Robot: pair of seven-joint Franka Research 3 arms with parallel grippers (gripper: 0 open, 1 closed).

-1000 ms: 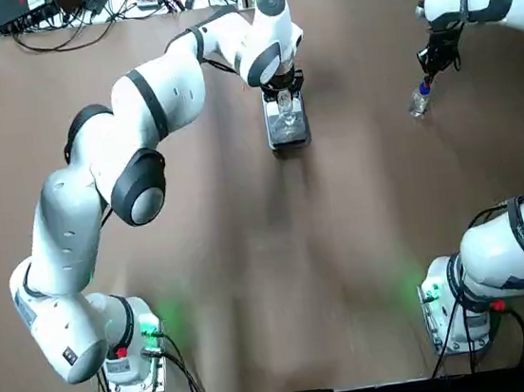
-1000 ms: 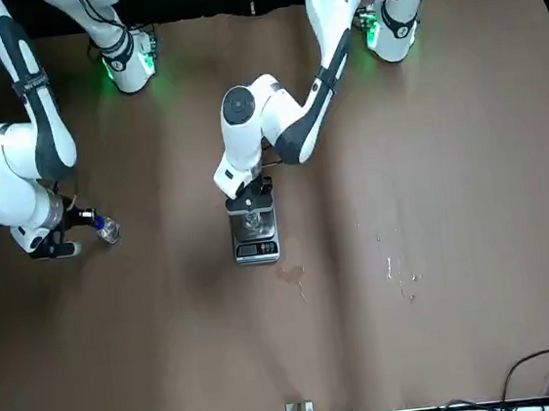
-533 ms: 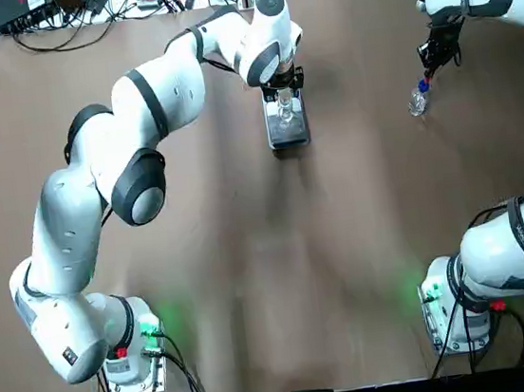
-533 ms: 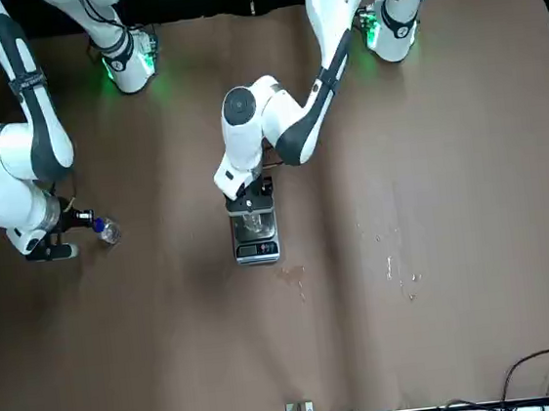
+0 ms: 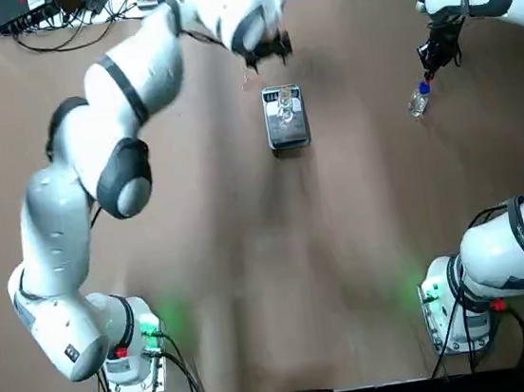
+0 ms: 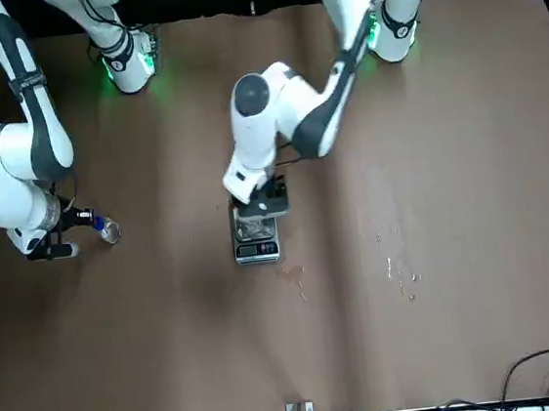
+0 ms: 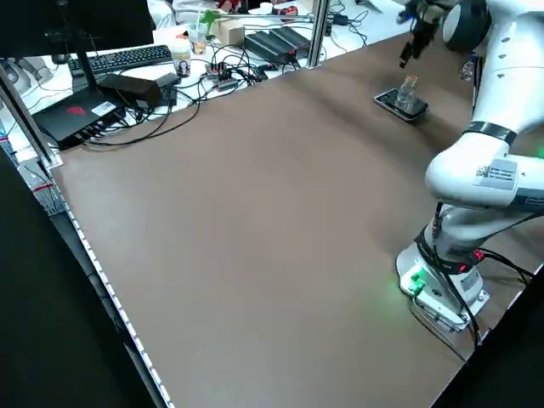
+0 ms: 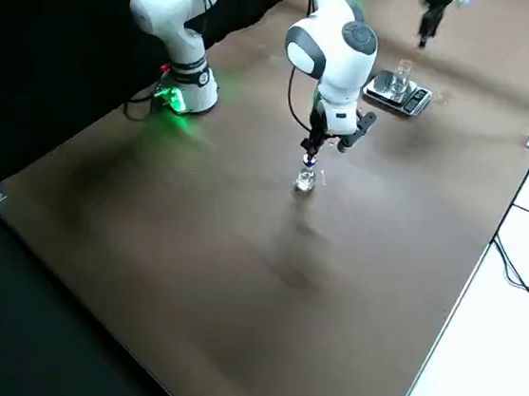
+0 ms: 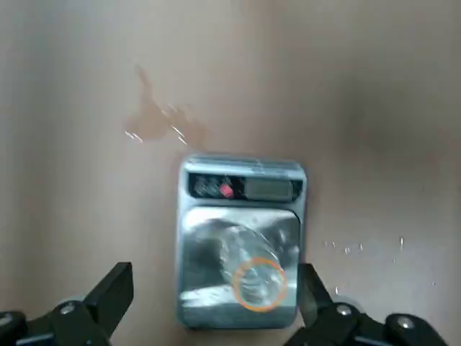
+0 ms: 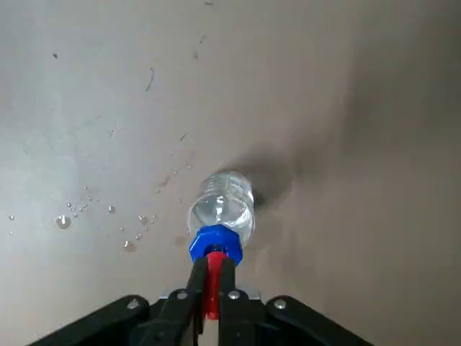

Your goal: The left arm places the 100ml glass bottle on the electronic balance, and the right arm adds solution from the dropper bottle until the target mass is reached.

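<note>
The 100ml glass bottle [image 9: 257, 282] stands upright on the steel plate of the electronic balance [image 9: 245, 189], which sits mid-table toward the far edge [image 5: 288, 135]. My left gripper [image 9: 214, 277] hangs open above it, one finger to each side, touching nothing; from overhead the left gripper [image 5: 268, 50] is just beyond the balance. At the far right, my right gripper [image 10: 210, 288] is shut on the red top of the dropper bottle [image 10: 220, 209], blue collar just below the fingers. The dropper bottle [image 5: 418, 100] hangs upright; whether it touches the table I cannot tell.
Small droplets [image 6: 400, 276] dot the brown table to the robot's left of the balance, and more droplets [image 10: 72, 216] lie near the dropper bottle. A wet stain [image 9: 155, 119] marks the table by the balance. Cables and a keyboard [image 7: 127, 58] lie beyond the far edge.
My left gripper has risen off the balance and drawn back toward the far edge, leaving the glass bottle standing on the plate. The right gripper and dropper bottle have barely shifted.
</note>
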